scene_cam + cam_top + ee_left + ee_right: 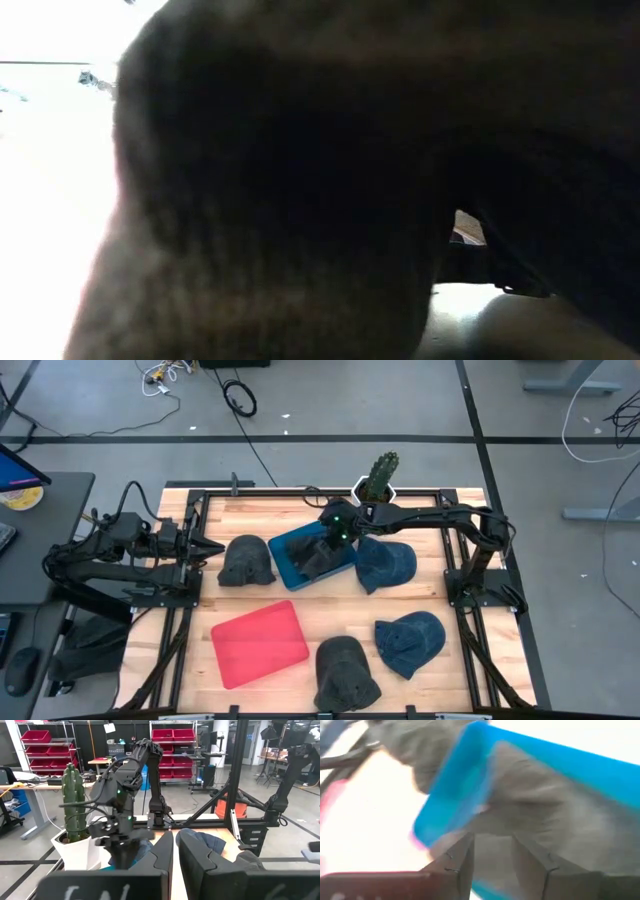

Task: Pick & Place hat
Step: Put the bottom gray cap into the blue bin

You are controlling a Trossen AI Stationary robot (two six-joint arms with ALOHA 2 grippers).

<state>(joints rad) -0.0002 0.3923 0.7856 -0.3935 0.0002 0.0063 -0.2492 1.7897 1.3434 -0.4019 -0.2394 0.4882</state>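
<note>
Closest to the front edge of the table sits a dark grey hat (346, 672). It is so close to the low camera that it fills most of that view. Just beside it lies a blue hat (411, 642) on one side and a flat red lid (259, 643) on the other.

Farther back, in the middle of the table, there is a blue bin (284, 552). A grey hat (320, 557) lies inside the bin. The right arm rises high from its base on the right side and bends down to the bin. The right gripper (333, 537) hangs right over the grey hat in the bin. In the right wrist view its two fingers (461, 861) stand a little apart, with the grey hat (540, 815) and the blue bin (451, 802) just in front of them. I cannot tell if they are touching the hat.

Another blue hat (384, 564) lies just beside the bin on the right. A black hat (245, 561) lies just beside the bin on the left.

The left arm waits folded at the left side of the table. The left gripper (211, 547) points at the black hat, with its fingers (162, 856) pressed close together and holding nothing.

At the far edge stands a green cactus (381, 475) in a white pot (362, 490).
</note>
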